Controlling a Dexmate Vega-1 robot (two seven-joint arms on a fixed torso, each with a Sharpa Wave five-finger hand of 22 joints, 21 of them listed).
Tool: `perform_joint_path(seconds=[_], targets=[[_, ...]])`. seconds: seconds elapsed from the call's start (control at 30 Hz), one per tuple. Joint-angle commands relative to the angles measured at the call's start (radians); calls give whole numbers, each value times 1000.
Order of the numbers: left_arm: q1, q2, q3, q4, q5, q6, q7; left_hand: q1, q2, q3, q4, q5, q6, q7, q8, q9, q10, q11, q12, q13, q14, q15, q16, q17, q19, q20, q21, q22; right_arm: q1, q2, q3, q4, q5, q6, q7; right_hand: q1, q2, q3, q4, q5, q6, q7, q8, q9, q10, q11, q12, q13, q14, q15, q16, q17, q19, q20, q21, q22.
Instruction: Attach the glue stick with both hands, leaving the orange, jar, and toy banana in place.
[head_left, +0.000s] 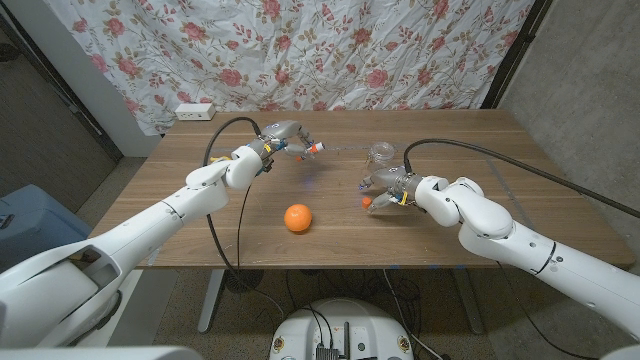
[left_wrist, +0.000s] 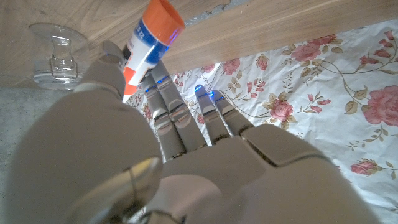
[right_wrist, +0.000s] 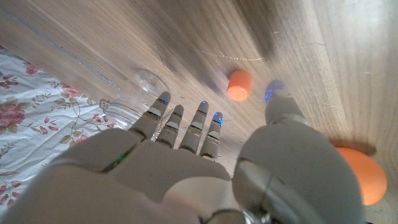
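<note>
The left hand (head_left: 283, 137) is raised over the far left part of the wooden table (head_left: 200, 215) and grips the glue stick (head_left: 309, 149), which pokes out beyond its fingers toward the middle of the table. From the left wrist the stick's white body (left_wrist: 147, 45) stands pinched between the thumb and the fingers (left_wrist: 169, 106), its orange end uppermost in that picture.

The right hand (head_left: 387, 187) is low over the table on the other side, its fingers (right_wrist: 188, 127) spread and holding nothing. A small orange cap (head_left: 368, 200) lies on the wood just beside it, on the side toward the table's middle; in the right wrist view the cap (right_wrist: 239, 84) sits a little beyond the fingertips and apart from them.

The clear jar (head_left: 380, 155) stands just behind the right hand, near its fingers. The orange (head_left: 297, 217) rests on the table between the two arms, nearer the front edge, well apart from the glue stick and closer to the right hand's cap. A flowered cloth (head_left: 330, 50) hangs behind the table.
</note>
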Motion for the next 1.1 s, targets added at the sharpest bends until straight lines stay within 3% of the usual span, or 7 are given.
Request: perform_joint_path(seconds=[0.03,0.4,0.73,1.1], targets=[[4,5,3,-13,7,8,-6,54,69,3,5,5,78,-45,1,0,2,-6,10,4,-5,-154,5,3,2,-73,4,3,-8,17,-8,16,-45,1,19,1,2,5,1,-4,10,-1,5,5,10,1,2,6,11,1,6,3,12,-1,10,5],[0,12,5,-15,20,-2,-13,52,72,0,5,5,79,-44,0,0,1,-6,10,4,-4,-153,6,3,2,-73,4,3,-12,37,-14,36,-73,15,-7,3,-1,1,8,-1,21,-12,7,5,41,-15,7,5,35,-15,16,6,20,-3,9,5],[1,11,4,-13,20,-6,-14,50,73,-3,6,5,78,-43,-1,1,0,-6,10,4,-4,-152,6,3,2,-72,4,3,-16,46,-14,43,-100,18,-30,28,-1,-2,7,11,85,-16,29,8,119,-47,15,3,86,-49,37,8,51,-18,10,5],[9,11,-1,-16,11,-5,-12,48,77,-5,6,5,77,-42,-3,1,-2,-6,10,4,-2,-151,7,3,2,-66,5,3,-22,50,-8,52,-111,37,-72,75,-3,-5,8,32,156,-17,55,12,197,-52,16,-2,141,-89,56,5,72,-25,8,4]])
